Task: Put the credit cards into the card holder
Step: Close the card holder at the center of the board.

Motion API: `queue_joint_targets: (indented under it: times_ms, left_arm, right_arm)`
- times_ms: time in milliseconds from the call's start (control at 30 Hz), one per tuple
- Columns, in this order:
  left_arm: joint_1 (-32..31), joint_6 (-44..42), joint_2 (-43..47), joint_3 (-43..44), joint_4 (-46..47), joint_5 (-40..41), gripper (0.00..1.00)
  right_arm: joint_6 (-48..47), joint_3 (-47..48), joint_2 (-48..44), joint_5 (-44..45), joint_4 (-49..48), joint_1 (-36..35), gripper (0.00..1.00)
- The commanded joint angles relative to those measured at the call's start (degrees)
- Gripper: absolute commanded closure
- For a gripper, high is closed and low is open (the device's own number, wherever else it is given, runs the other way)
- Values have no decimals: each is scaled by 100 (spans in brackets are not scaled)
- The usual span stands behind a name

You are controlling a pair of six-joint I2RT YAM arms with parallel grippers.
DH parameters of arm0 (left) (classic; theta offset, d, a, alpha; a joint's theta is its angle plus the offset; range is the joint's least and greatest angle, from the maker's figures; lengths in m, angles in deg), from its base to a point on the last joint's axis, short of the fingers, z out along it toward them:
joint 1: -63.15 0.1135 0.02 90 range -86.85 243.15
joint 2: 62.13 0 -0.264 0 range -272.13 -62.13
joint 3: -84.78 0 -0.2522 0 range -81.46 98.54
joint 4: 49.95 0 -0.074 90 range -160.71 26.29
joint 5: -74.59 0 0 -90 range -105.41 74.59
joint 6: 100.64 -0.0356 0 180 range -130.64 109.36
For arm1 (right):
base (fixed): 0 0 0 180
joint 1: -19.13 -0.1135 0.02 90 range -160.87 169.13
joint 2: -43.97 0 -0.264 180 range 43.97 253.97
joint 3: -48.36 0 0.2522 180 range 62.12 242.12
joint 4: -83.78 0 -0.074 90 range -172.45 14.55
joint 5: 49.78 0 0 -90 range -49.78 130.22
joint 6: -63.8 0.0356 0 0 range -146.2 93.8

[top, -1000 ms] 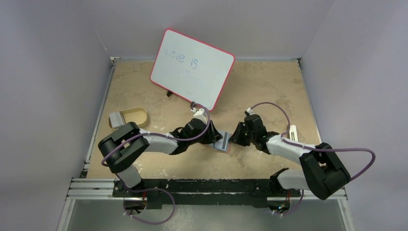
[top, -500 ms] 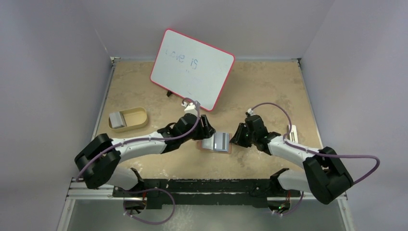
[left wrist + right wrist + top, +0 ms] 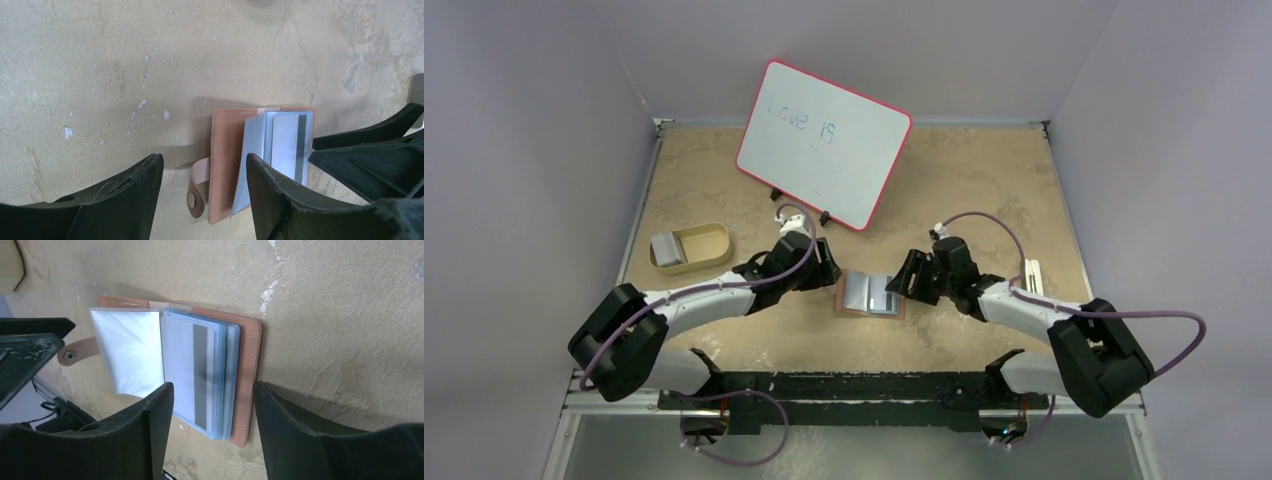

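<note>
The wallet [image 3: 870, 295] is laid open on the table [image 3: 984, 190], just beyond the arm bases and between the two grippers. The left gripper [image 3: 822, 269] is held just beside the wallet's left edge and apart from it. Its jaws are spread wide and nothing is gripped. The right gripper [image 3: 906, 282] is held at the wallet's right edge, and in its wrist view it is placed over the right half. Its jaws are likewise spread wide and empty. Whether it touches the wallet cannot be told.

The covers are spread left to right, so the long axis of the open wallet runs from one gripper to the other, and the fold runs near to far. The brown outside is faced down and the pale blue sleeves [image 3: 226, 365] are faced up. The strap [image 3: 196, 187] is pointed toward the left gripper. One leaf [image 3: 127, 347] is turned over onto the left half.

A card [image 3: 185, 370] with a dark stripe is laid on the sleeves of the right half, its long axis parallel to the fold. Whether it is inside the top sleeve cannot be told.

Farther left, a grey card [image 3: 667, 247] is rested at the left end of the tray [image 3: 707, 243], well apart from the wallet. The whiteboard [image 3: 824, 143] is propped at the far side.
</note>
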Motion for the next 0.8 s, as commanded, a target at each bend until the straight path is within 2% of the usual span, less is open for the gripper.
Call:
queue_joint_targets:
  times_ms: [0, 67, 167, 267, 367, 767]
  left_arm:
    - [5, -165, -104, -117, 470, -325, 41]
    - [25, -234, -142, -108, 431, -305, 47]
    - [22, -441, -212, -123, 446, -286, 62]
    - [19, -545, -327, -180, 510, -359, 84]
    - [26, -440, -411, -341, 866, -603, 98]
    - [19, 553, -1023, -795, 2782, -1500, 100]
  right_arm:
    - [156, -168, 73, -247, -417, -8, 36]
    - [172, -198, 49, -238, -451, -3, 34]
    - [156, -188, 16, -307, -503, -4, 34]
    - [181, -194, -125, -503, -598, -11, 35]
    - [279, -216, -377, -679, -722, -6, 35]
    - [586, -70, -313, -1399, -1589, -12, 37]
